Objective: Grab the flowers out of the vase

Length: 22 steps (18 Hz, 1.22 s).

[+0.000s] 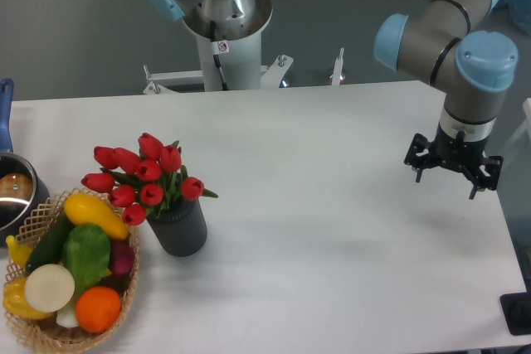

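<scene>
The bunch of red tulip buds with green stems [143, 177] stands in the dark grey ribbed cylinder vase [181, 227] at the left of the white surface [332, 238], just beside the wicker basket of vegetables [37, 329]. The black two-finger gripper [452, 173] hangs well apart at the right, holding nothing; its fingers are spread wide. A good approach likely comes from above, closing on the stems below the buds, then lifting straight up so the vase stays put

A white table [332, 230] stands before a plain grey wall [75, 22], evenly lit.
</scene>
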Tool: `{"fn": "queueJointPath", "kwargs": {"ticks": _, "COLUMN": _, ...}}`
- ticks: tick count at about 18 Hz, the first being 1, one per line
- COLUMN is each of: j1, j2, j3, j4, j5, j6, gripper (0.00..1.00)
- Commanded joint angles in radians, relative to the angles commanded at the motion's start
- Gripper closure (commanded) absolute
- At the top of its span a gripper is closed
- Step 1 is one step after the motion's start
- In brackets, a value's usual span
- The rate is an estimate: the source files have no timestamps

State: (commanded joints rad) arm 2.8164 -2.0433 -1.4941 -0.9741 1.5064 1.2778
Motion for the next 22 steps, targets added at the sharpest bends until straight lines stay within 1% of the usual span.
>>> {"fn": "queueJointPath", "kwargs": {"ticks": 5, "j1": 0.0, "j2": 0.0, "j3": 0.006, "j4": 0.003, "j5": -0.002, "j6": 0.017, "gripper": 0.0}}
{"fn": "queueJointPath", "kwargs": {"ticks": 7, "j1": -0.009, "j2": 0.002, "j3": -0.006, "j4": 0.011, "j5": -0.008, "j6": 0.005, "gripper": 0.0}}
{"fn": "queueJointPath", "kwargs": {"ticks": 8, "j1": -0.011, "j2": 0.003, "j3": -0.021, "j4": 0.026, "j5": -0.011, "j6": 0.005, "gripper": 0.0}}
{"fn": "queueJointPath", "kwargs": {"ticks": 9, "j1": -0.012, "j2": 0.009, "j3": -0.046, "j4": 0.055, "j5": -0.018, "j6": 0.005, "gripper": 0.0}}
{"fn": "queueJointPath", "kwargs": {"ticks": 11, "j1": -0.012, "j2": 0.02, "j3": -0.127, "j4": 0.141, "j5": -0.078, "j6": -0.012, "gripper": 0.0}}
{"fn": "queueJointPath", "kwargs": {"ticks": 12, "j1": -0.008, "j2": 0.055, "j3": -0.168, "j4": 0.168, "j5": -0.128, "j6": -0.017, "gripper": 0.0}}
{"fn": "queueJointPath", "kwargs": {"ticks": 13, "j1": -0.006, "j2": 0.092, "j3": -0.21, "j4": 0.178, "j5": -0.176, "j6": -0.017, "gripper": 0.0}}
{"fn": "queueJointPath", "kwargs": {"ticks": 15, "j1": -0.005, "j2": 0.171, "j3": -0.271, "j4": 0.178, "j5": -0.248, "j6": -0.009, "gripper": 0.0}}
{"fn": "queueJointPath", "kwargs": {"ticks": 16, "j1": -0.009, "j2": 0.202, "j3": -0.299, "j4": 0.178, "j5": -0.291, "j6": -0.008, "gripper": 0.0}}
{"fn": "queueJointPath", "kwargs": {"ticks": 19, "j1": -0.017, "j2": 0.287, "j3": -0.389, "j4": 0.181, "j5": -0.417, "j6": 0.006, "gripper": 0.0}}
{"fn": "queueJointPath", "kwargs": {"ticks": 22, "j1": -0.021, "j2": 0.351, "j3": -0.477, "j4": 0.18, "j5": -0.578, "j6": 0.078, "gripper": 0.0}}
